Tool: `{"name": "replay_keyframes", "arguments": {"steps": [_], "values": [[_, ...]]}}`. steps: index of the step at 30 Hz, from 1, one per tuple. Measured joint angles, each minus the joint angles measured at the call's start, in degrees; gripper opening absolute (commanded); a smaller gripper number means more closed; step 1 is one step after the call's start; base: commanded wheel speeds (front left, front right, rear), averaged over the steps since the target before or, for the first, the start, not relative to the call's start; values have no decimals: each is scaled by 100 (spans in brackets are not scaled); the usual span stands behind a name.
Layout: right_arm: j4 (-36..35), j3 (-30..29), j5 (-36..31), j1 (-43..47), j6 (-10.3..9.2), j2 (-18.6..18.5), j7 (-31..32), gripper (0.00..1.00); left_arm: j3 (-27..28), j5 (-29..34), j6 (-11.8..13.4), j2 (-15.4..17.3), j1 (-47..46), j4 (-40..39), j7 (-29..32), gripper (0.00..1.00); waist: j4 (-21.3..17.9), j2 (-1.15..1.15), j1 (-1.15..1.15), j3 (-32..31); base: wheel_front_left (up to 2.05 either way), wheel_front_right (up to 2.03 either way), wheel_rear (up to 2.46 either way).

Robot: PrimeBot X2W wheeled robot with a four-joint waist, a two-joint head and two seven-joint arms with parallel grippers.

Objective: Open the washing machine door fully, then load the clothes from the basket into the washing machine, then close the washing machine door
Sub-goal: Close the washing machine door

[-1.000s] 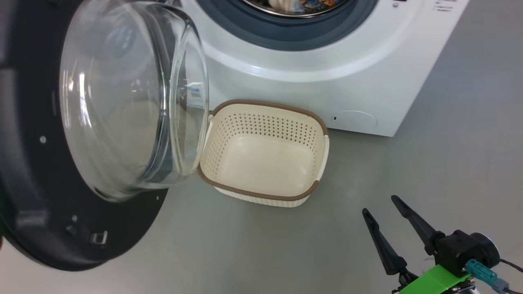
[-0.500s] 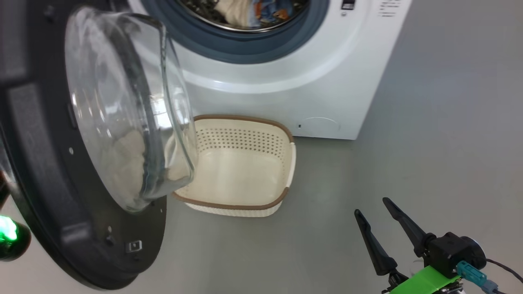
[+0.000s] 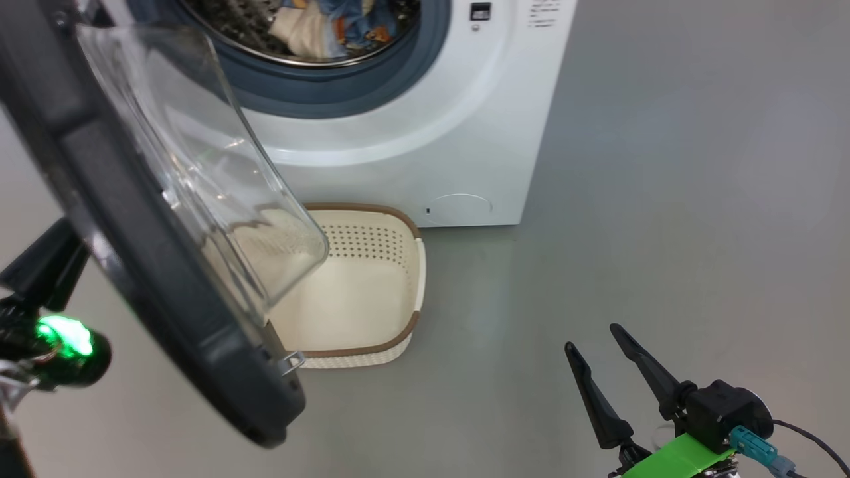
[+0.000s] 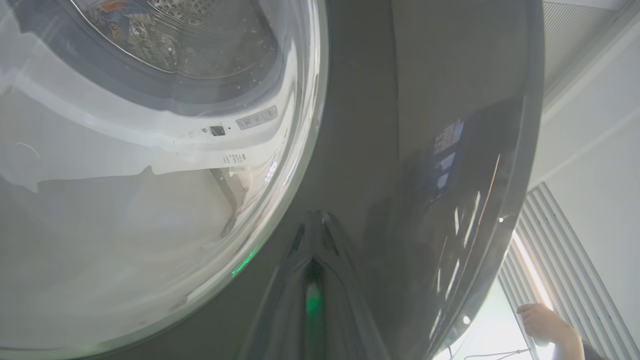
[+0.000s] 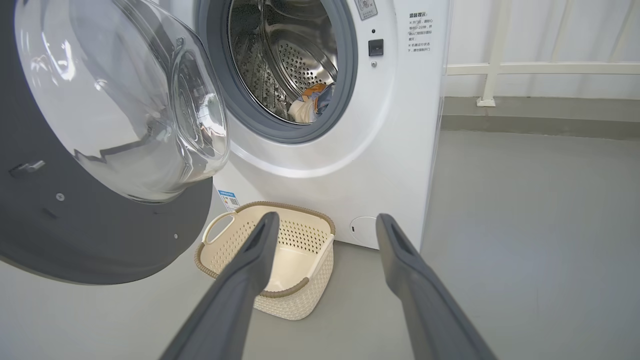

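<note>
To the left of the washing machine point(image 3: 465, 119), behind the outer face of its door, the left gripper point(image 4: 314, 225) has its two dark fingers pressed together, closed on nothing, with the tips up against the door's glossy black rim; a green light glows on its wrist. The washing machine door point(image 3: 166, 292) stands swung out from the left side of the washing machine's opening, seen almost edge-on from the head, and its clear glass bowl point(image 3: 219, 166) bulges towards the machine. On the floor point(image 3: 664, 199) just in front of the washing machine's lower left stands the basket point(image 3: 392, 342), upright, its cream bottom bare; from the head camera the door's glass overlaps the basket's left part. Inside the washing machine, the steel drum point(image 5: 290, 55) holds the clothes point(image 3: 325, 26), a heap of light blue, orange and cream cloth lying low at the drum's front, just behind the grey gasket point(image 3: 319, 99). A round flap point(image 3: 459, 207) sits low on the washing machine's front, right of the basket. Well in front of the washing machine and off to its right, the right gripper point(image 3: 592, 337) hangs above the bare floor with its fingers spread wide apart and empty, pointing towards the basket and the flap.
</note>
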Motion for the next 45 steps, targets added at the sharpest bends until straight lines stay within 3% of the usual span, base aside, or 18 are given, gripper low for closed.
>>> {"name": "replay_keyframes", "arguments": {"steps": [11, 19, 30, 39, 45], "values": [[63, -3, 31, -116, 0, 40, -68, 100, -204, 404, -804, -372, -422, 757, -809, 0, -400, 0, 0, 40, 0, 0, 0], [96, 5, 32, -118, 0, 90, -99, 100, -503, 487, -1072, -505, -751, 1110, -1243, 0, -543, 0, 0, 86, 0, 0, 0], [160, 27, 35, -180, 0, 111, -115, 100, -848, 677, -1137, -548, -1053, 1355, -2209, 0, -668, 0, 0, 168, 0, 0, 0], [196, 40, 40, -326, 0, 129, -116, 100, -1480, 102, -1114, -532, -1132, 1191, -2552, 0, -810, 0, 0, 251, 0, 0, 0], [193, 53, 40, -330, 0, 148, -118, 100, -1807, 138, -1123, -578, -1458, 1067, -3002, 0, -896, 0, 0, 321, 0, 0, 0]]}}
